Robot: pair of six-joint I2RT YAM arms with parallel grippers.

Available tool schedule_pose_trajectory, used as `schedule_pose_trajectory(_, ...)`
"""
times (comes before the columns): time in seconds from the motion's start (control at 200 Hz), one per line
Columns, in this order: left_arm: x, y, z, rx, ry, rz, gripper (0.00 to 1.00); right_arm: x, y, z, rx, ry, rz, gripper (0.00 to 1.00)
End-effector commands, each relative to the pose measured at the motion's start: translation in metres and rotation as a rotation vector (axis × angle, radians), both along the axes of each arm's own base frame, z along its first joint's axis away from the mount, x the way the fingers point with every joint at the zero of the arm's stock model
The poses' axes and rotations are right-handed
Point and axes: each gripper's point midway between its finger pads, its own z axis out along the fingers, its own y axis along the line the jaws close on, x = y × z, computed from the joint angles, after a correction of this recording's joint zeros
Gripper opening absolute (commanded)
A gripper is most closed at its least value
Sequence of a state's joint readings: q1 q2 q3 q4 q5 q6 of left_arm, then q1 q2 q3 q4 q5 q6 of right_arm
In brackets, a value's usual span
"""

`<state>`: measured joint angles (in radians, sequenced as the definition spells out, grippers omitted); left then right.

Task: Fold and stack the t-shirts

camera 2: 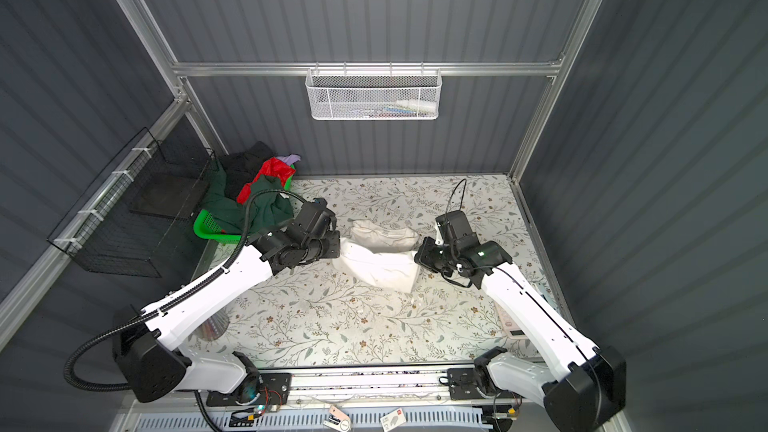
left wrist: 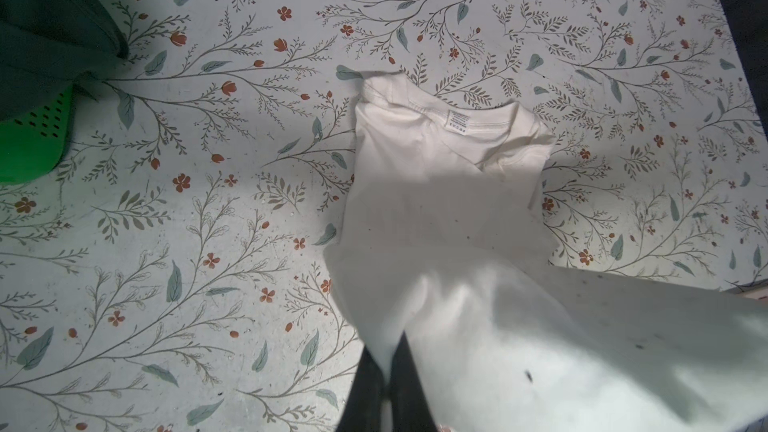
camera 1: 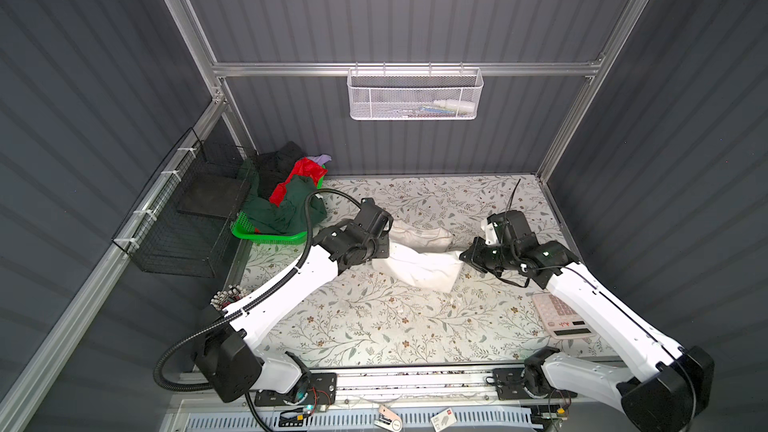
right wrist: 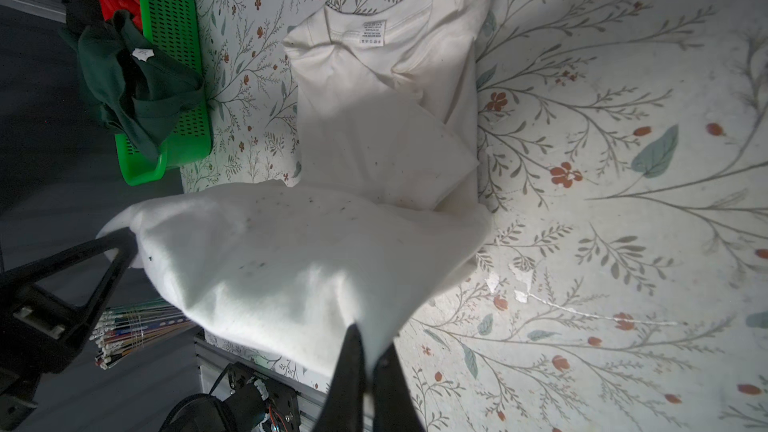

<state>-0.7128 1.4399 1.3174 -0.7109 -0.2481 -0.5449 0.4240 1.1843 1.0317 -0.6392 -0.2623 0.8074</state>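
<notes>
Slipping of the thin cloth is the likely fault: were the cream-white t-shirt drawn too taut, one corner could be lost and the fold skewed. The left gripper is seen clamped on one raised corner and the right gripper on the other, while the collar half lies on the desk.

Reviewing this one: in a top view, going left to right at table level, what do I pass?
black wire rack on the side wall → green plastic basket → crumpled cream-white cloth t-shirt → pink calculator
</notes>
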Motion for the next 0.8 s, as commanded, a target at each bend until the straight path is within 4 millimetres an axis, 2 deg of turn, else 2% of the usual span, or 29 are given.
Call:
schedule_pose_trajectory(0.0, 0.021, -0.014, 0.007, -0.010, -0.011, -0.055, 0.00, 0.019, 0.011, 0.014, 0.062, -0.040, 0.069, 0.00)
schedule_pose_trajectory(0.02, 0.023, -0.014, -0.001, 0.000, 0.008, -0.057, 0.00, 0.023, 0.012, 0.014, 0.065, -0.039, 0.072, 0.00)
schedule_pose_trajectory(0.04, 0.030, -0.019, 0.009, -0.019, -0.009, -0.059, 0.00, 0.027, 0.012, 0.012, 0.066, -0.035, 0.073, 0.00)
schedule_pose_trajectory(0.24, 0.070, -0.024, -0.005, -0.025, 0.009, -0.058, 0.00, 0.056, 0.012, -0.002, 0.079, 0.013, 0.089, 0.00)
schedule_pose_trajectory(0.635, 0.135, -0.022, -0.057, -0.049, 0.079, -0.034, 0.00, 0.113, -0.003, -0.035, 0.086, 0.061, 0.026, 0.00)
schedule_pose_trajectory(0.795, 0.164, -0.027, -0.066, -0.097, 0.092, -0.034, 0.00, 0.139, -0.005, -0.053, 0.084, 0.078, 0.009, 0.02)
